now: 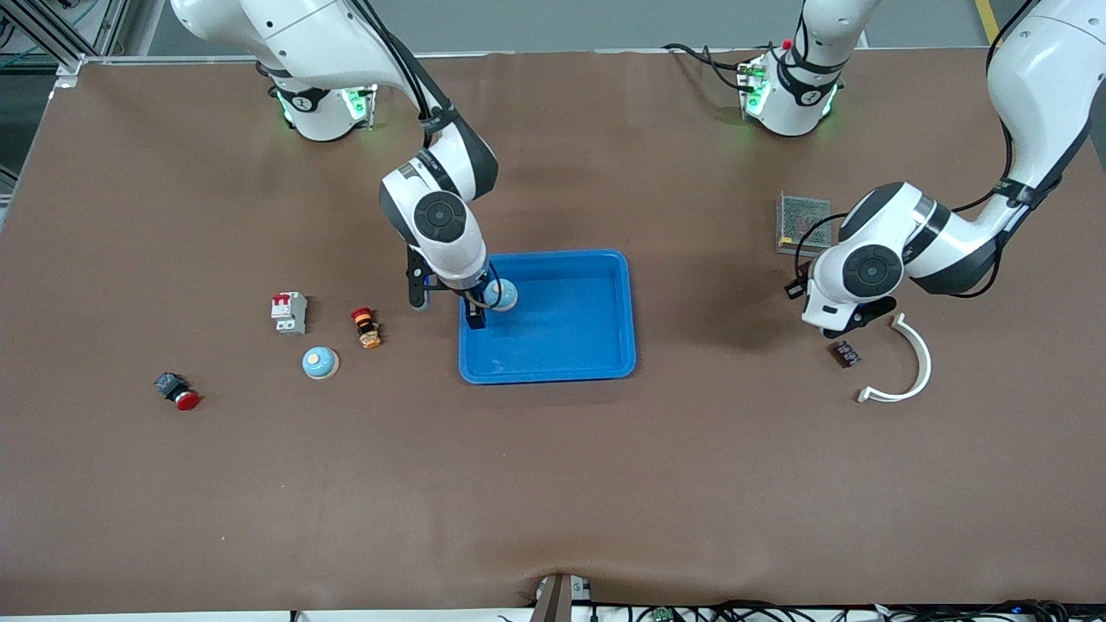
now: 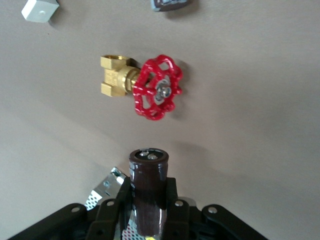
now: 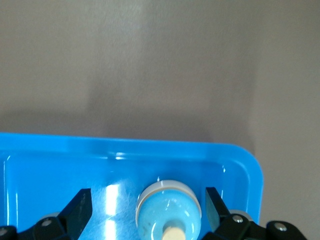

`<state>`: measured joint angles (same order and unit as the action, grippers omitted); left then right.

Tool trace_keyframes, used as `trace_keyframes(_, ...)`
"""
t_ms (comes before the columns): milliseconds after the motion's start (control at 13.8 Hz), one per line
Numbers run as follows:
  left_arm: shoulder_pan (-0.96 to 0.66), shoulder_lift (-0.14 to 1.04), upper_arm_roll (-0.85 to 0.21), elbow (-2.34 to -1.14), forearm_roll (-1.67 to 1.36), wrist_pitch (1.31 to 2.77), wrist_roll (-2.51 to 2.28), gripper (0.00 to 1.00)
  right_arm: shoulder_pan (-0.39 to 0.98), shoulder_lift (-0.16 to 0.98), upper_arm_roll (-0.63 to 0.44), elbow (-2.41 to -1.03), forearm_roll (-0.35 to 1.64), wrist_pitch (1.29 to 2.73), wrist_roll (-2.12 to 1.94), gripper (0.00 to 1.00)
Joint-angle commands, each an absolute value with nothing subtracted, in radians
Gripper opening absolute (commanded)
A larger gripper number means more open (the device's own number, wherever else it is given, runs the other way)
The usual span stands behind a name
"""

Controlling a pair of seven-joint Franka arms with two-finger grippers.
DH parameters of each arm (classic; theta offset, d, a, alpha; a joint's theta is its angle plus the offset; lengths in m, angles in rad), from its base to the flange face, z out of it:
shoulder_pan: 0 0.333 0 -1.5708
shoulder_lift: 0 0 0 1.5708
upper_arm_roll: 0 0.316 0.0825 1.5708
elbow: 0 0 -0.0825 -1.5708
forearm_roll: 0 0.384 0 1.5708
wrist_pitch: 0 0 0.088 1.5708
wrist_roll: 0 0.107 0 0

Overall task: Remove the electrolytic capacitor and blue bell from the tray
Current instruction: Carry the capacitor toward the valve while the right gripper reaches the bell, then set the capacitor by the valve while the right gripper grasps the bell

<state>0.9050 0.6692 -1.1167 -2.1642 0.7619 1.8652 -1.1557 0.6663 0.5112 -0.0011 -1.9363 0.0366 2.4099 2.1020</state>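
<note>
High front camera; close wrist cameras face downward.

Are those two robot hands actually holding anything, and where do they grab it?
The left gripper is shut on the capacitor, clamping its lower body. The right gripper is open above the blue tray, holding nothing; the bell sits below its fingers.
</note>
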Motion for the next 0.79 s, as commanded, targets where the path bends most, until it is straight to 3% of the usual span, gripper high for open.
trace_keyframes(0,0.917,0.666,-1.109,-2.181,0.801,1.878,-1.143,0.00,0.683,0.560,-0.008,-1.875,0.014,2.405,2.145,1.00)
trace_keyframes(722,0.897,0.713,-1.069,-2.181,0.830,1.928,-1.173,0.00,0.730,0.591,-0.006,-1.858,0.026,2.408,2.145,1.00)
